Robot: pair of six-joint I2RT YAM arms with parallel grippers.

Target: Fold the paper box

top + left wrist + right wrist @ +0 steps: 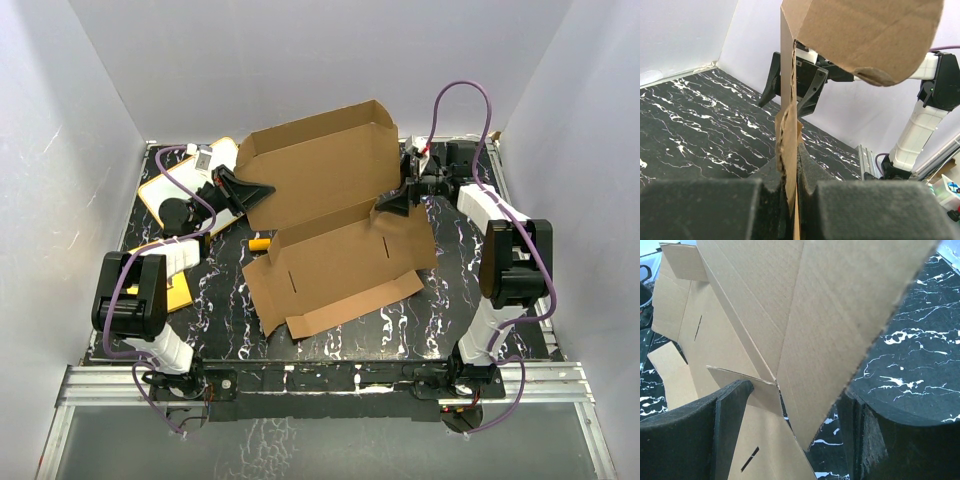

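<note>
Mid-worktop (230,335): the paper box (335,235), a brown corrugated sheet, half folded. Near panel flat on the black marbled surface, slots showing, narrow flap along the near edge. Far panel lifted and leaning toward the rear wall, side flaps bent at both ends.

Left jaws: clamped tight on the left edge of the lifted panel. In the left wrist view, thin cardboard (865,35) pinched between the two dark pads (840,210), a rounded flap curling overhead.

Right jaws: standing wide, straddling the right end of the lifted panel near the fold. Cardboard (790,315) between the pads (715,435), close to one, well clear of the other, not pinched.

At the far left, behind the left arm: white board with orange rim (160,190), partly hidden. Nearer, under that arm: flat orange-yellow sheet (180,292). Just beside the box's left side: a small yellow item (262,243), too small to name.
</note>
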